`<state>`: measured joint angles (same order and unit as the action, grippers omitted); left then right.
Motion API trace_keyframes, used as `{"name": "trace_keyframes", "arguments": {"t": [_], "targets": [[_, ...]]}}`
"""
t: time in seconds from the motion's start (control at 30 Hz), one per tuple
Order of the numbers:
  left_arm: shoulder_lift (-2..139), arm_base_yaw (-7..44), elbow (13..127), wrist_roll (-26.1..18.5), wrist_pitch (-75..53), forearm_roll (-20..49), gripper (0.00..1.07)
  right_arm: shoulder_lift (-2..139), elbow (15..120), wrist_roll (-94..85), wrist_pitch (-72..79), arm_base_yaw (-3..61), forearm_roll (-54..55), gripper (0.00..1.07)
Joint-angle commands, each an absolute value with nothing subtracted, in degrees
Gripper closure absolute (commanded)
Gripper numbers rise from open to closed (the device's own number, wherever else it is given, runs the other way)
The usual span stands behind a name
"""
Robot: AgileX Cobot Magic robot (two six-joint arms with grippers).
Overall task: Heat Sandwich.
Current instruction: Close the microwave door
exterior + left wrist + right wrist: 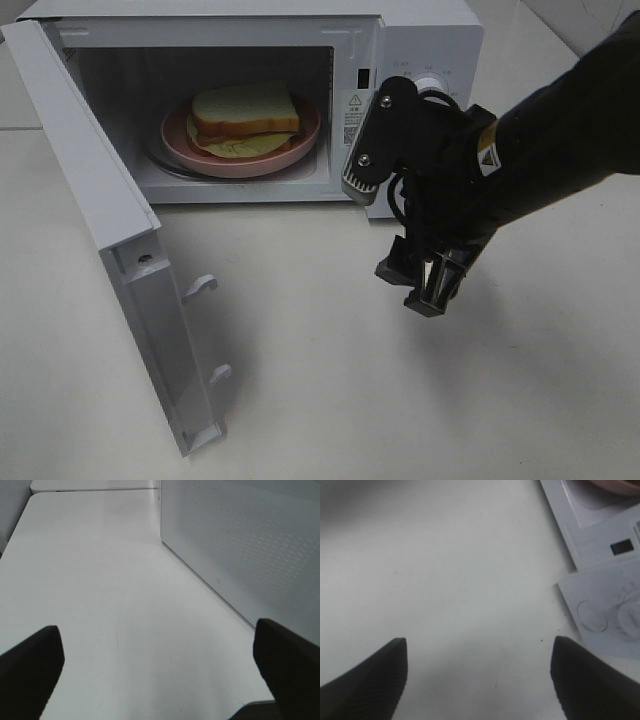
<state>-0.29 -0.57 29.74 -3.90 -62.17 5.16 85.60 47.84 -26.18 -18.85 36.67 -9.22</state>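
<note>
right gripper [479,680]: black two-finger pincer, jaws apart, empty, over flat white table [330,400], near microwave front
left gripper [160,675]: black, jaws wide apart, empty, low over table
sandwich [245,118]: white sliced bread, brown crust, on round pink plate [300,152] inside boxy white microwave [425,35]
door [110,240]: white, swung open
</note>
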Motion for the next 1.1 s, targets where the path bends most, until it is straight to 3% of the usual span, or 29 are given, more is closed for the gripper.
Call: {"name": "trace_keyframes", "arguments": {"t": [0.03,0.5,1.1], "targets": [[-1.6,-0.2,29.7,-3.8,-61.4,5.3,0.09,83.3,46.2,-22.8,-20.5,36.7,-9.4,0.31],[-1.6,-0.2,29.7,-3.8,-61.4,5.3,0.09,72.2,41.6,-3.2,-35.5,36.7,-9.0,0.31],[-1.6,-0.2,29.7,-3.8,-61.4,5.3,0.09,54.3,41.5,4.6,-57.9,36.7,-9.0,0.32]]}}
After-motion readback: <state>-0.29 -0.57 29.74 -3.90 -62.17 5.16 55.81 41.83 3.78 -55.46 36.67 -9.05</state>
